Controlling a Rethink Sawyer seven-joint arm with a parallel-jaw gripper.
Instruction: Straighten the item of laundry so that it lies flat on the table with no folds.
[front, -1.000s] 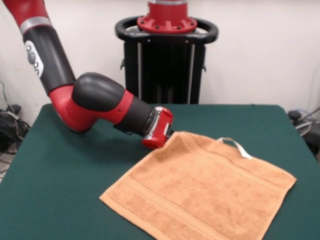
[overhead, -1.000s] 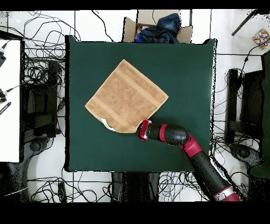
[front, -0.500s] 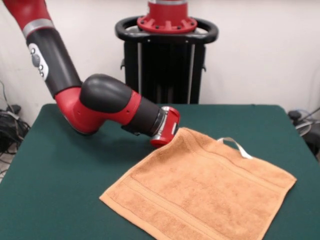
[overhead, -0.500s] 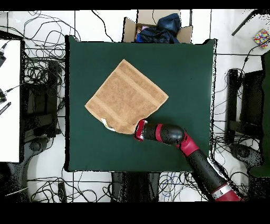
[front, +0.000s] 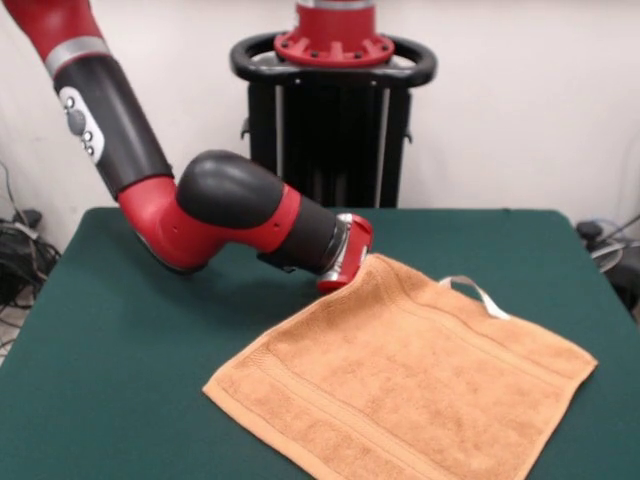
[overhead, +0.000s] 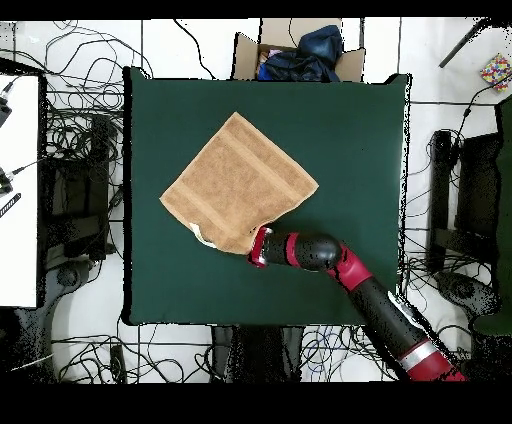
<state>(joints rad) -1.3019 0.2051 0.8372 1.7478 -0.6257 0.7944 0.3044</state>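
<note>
The item of laundry (front: 410, 380), an orange-tan towel (overhead: 240, 185), lies spread on the green table (front: 120, 330) like a diamond, mostly flat. Its far corner is raised slightly where my gripper (front: 356, 268) meets it. In the overhead view my gripper (overhead: 256, 247) sits at the towel's bottom corner, with the arm stretching away to the lower right. The gripper is shut on that corner, and the cloth hides its tips. A white tag (front: 478, 292) loops out from the towel's far right edge, and the tag (overhead: 203, 238) also shows from overhead.
The table (overhead: 350, 150) extends well beyond the towel on every side. A cardboard box (overhead: 300, 55) holding dark cloth stands just past the table's top edge in the overhead view. Cables cover the floor around the table.
In the front view my gripper has moved right, carrying the towel's far corner with it. The rest of the towel has hardly moved.
</note>
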